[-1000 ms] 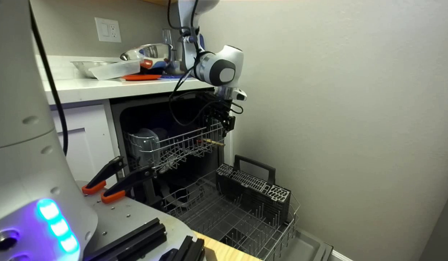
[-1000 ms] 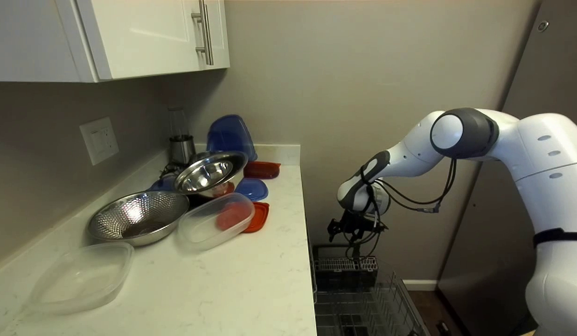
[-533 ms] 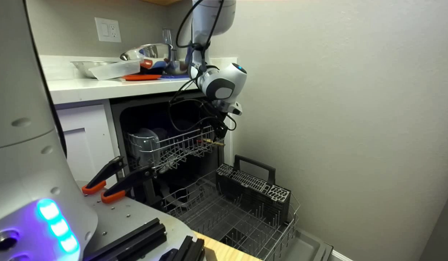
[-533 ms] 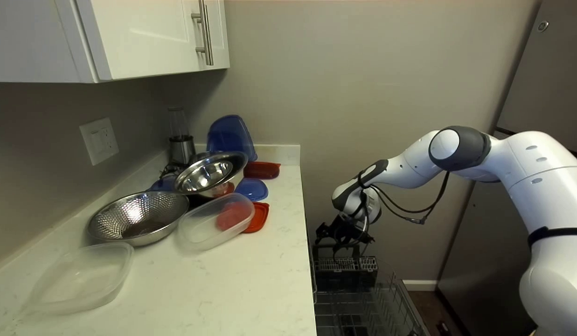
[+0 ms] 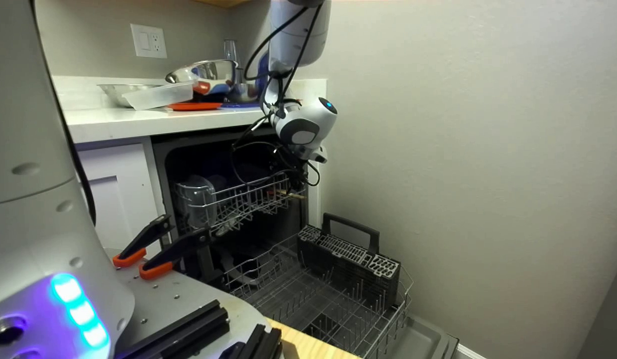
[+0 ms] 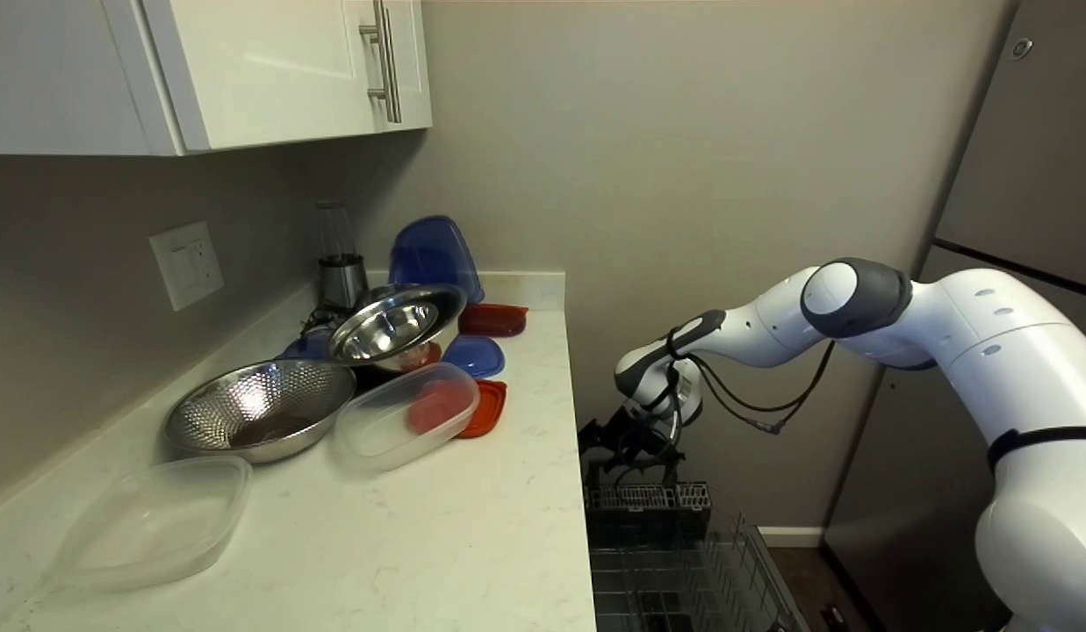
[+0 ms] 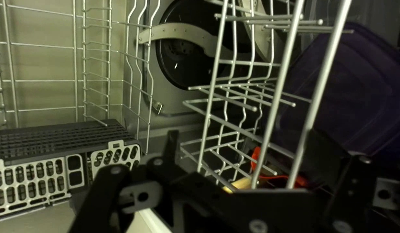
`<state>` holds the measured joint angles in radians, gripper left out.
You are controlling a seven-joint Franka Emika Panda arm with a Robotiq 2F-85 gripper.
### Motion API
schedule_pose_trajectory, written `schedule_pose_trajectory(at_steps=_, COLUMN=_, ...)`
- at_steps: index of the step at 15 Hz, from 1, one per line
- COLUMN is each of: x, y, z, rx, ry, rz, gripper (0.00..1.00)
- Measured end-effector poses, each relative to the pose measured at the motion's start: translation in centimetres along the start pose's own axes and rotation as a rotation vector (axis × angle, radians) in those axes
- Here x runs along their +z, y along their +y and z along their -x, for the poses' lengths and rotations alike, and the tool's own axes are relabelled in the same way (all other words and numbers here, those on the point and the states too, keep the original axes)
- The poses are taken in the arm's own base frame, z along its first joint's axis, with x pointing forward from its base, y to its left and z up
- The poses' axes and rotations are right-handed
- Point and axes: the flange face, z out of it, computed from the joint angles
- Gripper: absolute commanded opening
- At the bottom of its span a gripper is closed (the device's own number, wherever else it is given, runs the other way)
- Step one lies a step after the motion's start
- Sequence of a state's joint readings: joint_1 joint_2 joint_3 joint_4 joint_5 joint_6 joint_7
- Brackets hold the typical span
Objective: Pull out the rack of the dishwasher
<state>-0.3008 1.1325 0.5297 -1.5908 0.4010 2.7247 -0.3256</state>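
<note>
The rack [image 5: 248,202] is the upper silver-grey wire basket inside the dark dishwasher [image 5: 161,154]. A clear bowl [image 5: 201,199] sits at its near end in an exterior view. My gripper [image 5: 293,177] is at the rack's far end near the wall, partly hidden by cables. In the wrist view my gripper [image 7: 248,145] has its black fingers apart. The rack's upright wires [image 7: 277,97] stand between them, and the right finger is against or close to one wire. A red item [image 7: 256,155] and a wooden handle [image 7: 240,184] lie in the rack. The rack is hidden in an exterior view.
The lower wire rack [image 5: 313,294] is pulled out over the open door [image 5: 423,339], with a black cutlery basket [image 5: 353,254] near the wall. The white counter [image 6: 472,527] above bears bowls and plastic containers. Clamps [image 5: 178,249] stand by the robot base.
My gripper has moved down and inward to the rack's far end. The rack with its bowl has shifted slightly back into the dishwasher in the last half second.
</note>
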Motion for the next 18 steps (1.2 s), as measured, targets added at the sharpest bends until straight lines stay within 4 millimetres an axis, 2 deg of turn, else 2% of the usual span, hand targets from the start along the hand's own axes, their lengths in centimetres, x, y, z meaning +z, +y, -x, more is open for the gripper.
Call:
schedule_pose_trajectory(at_steps=5, x=-1.7, y=-1.9, z=-1.5, rx=-0.053, ry=0.037, rz=-0.014, gripper=1.00)
schedule_pose_trajectory(at_steps=8, x=-1.8, y=-2.7, z=-1.6, rx=-0.071, ry=0.039, rz=-0.029, gripper=1.00)
schedule_pose_trajectory(at_steps=14, x=0.1, y=-3.1, z=-0.7, rx=-0.084, ry=0.008, rz=-0.026, gripper=1.00)
schedule_pose_trajectory(at_steps=18, x=1.4, y=-1.9, z=-0.7, rx=-0.099, ry=0.010, rz=0.036, gripper=1.00)
